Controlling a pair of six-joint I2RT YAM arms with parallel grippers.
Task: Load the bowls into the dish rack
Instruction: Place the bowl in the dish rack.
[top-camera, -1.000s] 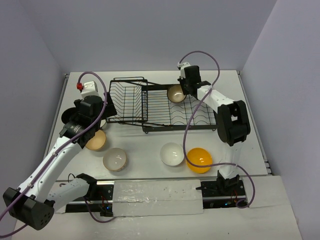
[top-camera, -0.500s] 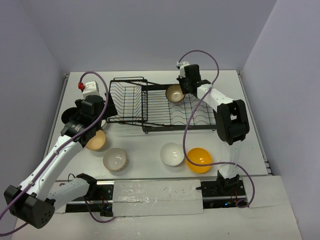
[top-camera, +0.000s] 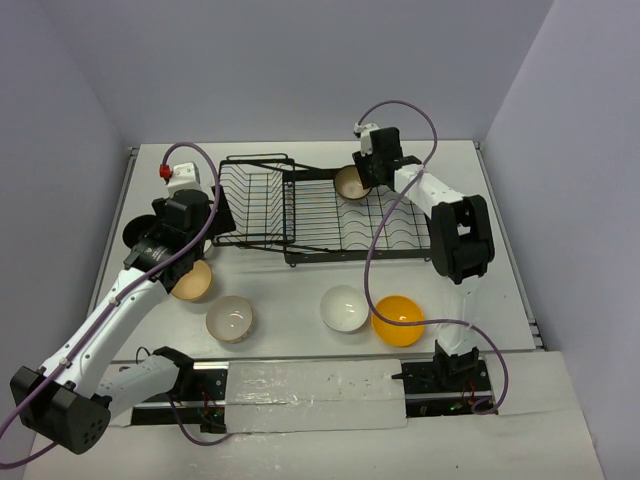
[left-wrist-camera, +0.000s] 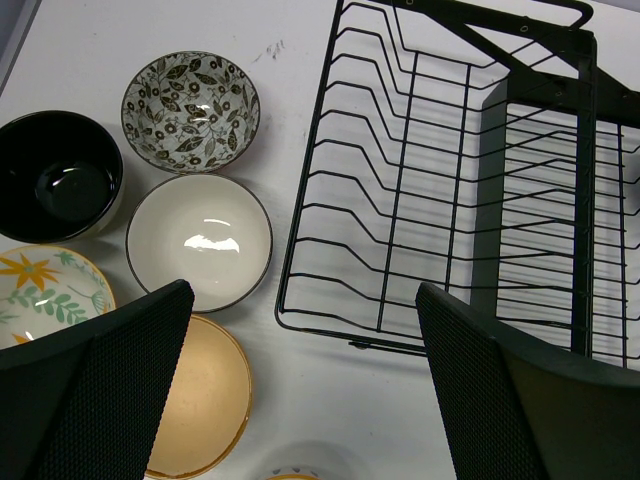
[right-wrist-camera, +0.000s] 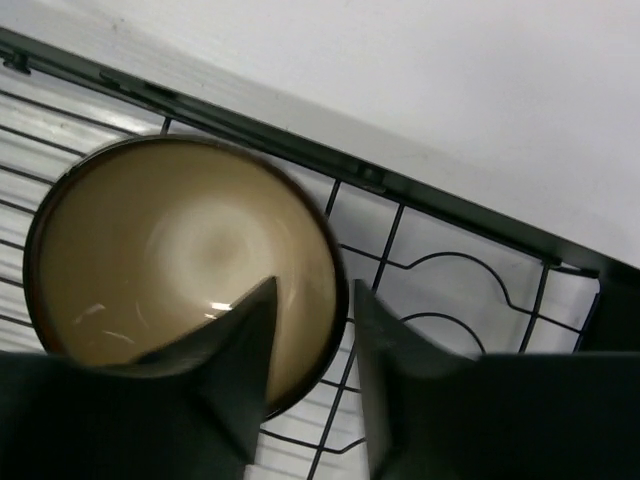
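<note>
Tan bowl (right-wrist-camera: 170, 260), dark rim: inside the dish rack (top-camera: 330, 225), in the flat tray section, against the far rail.

Right gripper (right-wrist-camera: 315, 300): jaws narrowly parted astride the bowl's rim, one inside, one outside. A gap shows beside the inner one, so no clamp.

Left gripper (left-wrist-camera: 305, 300): spread wide, holding nothing, above the table (top-camera: 290, 300) off the rack's basket end.

In front of the rack: white bowl (top-camera: 344, 308), orange-yellow bowl (top-camera: 398, 318), greyish bowl (top-camera: 229, 318).

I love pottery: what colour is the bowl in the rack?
The bowl is tan inside with a dark rim, clearest in the right wrist view.
</note>
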